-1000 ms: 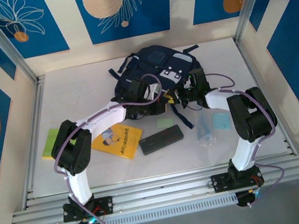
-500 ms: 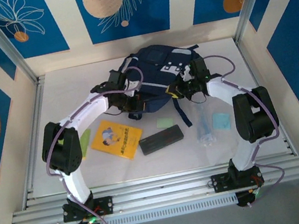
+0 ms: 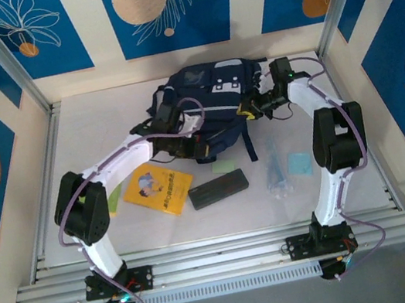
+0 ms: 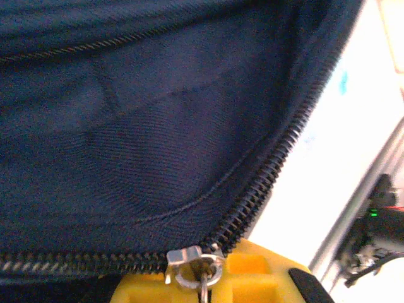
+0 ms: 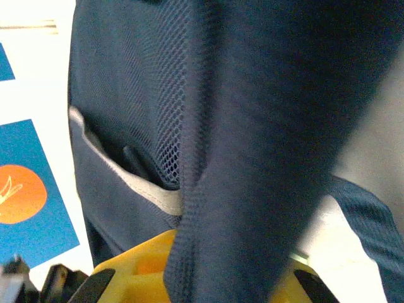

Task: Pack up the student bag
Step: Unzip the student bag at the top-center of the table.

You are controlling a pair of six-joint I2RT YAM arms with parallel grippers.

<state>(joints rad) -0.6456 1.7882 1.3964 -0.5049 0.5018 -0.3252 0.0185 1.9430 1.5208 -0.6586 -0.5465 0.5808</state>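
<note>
The student bag (image 3: 209, 97), dark navy with pale panels, lies at the back middle of the table. My left gripper (image 3: 201, 150) is at its near edge. In the left wrist view its yellow jaws (image 4: 205, 285) are shut on the metal zipper pull (image 4: 189, 260), at the end of a black zipper (image 4: 278, 164) across navy cloth. My right gripper (image 3: 248, 109) is at the bag's right side. In the right wrist view a thick fold of the bag's navy cloth runs down between that gripper's yellow jaws (image 5: 208, 281), which are shut on it, beside a mesh pocket (image 5: 145, 107).
In front of the bag lie a yellow book (image 3: 158, 189), a black case (image 3: 218, 189), a green note (image 3: 226, 165), a clear plastic pack (image 3: 275, 174) and a light blue note (image 3: 299, 163). A green pad (image 3: 116, 195) sits by the left arm. Metal rails line the table's sides.
The right gripper has moved toward the back wall, and the bag has stayed roughly where it was. The right arm is stretched out further.
</note>
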